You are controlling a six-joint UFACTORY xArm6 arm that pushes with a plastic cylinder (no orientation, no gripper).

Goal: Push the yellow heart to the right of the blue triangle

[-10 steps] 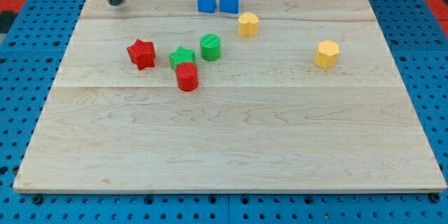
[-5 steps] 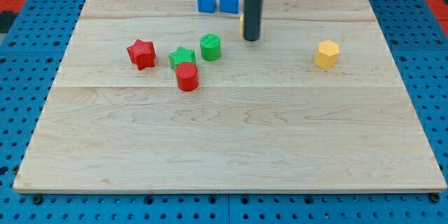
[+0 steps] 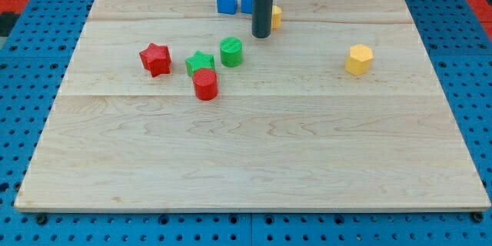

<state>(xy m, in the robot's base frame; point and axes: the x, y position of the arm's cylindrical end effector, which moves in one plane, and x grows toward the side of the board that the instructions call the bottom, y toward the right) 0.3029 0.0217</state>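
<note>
Red star (image 3: 155, 58): placed towards the view's left, well apart from the task's blocks.

Red cylinder (image 3: 205, 84): set just below the green star (image 3: 200, 64), apparently touching it.

Green cylinder (image 3: 231, 51): found just right of the green star.

Blue cube (image 3: 226, 0): located at the view's top, beside the blue triangle (image 3: 247, 1), of which only the left portion is shown, the rest being covered by the rod.

My tip (image 3: 261, 35): a bare rod with no claw fitted, so no jaw state can be given. It is set down just below the blue triangle and at the lower left of the yellow heart.

Yellow heart (image 3: 275, 17): only a sliver is shown at the rod's right edge. It is judged to lie close to the right of the blue triangle, slightly lower in the view. Whether contact is made with the rod cannot be told.

Governing relation: the heart is placed up and to the right of the tip, so any remaining push is judged to run rightward and slightly toward the view's top.

Yellow hexagon (image 3: 358, 59): set well to the right, not involved.
</note>
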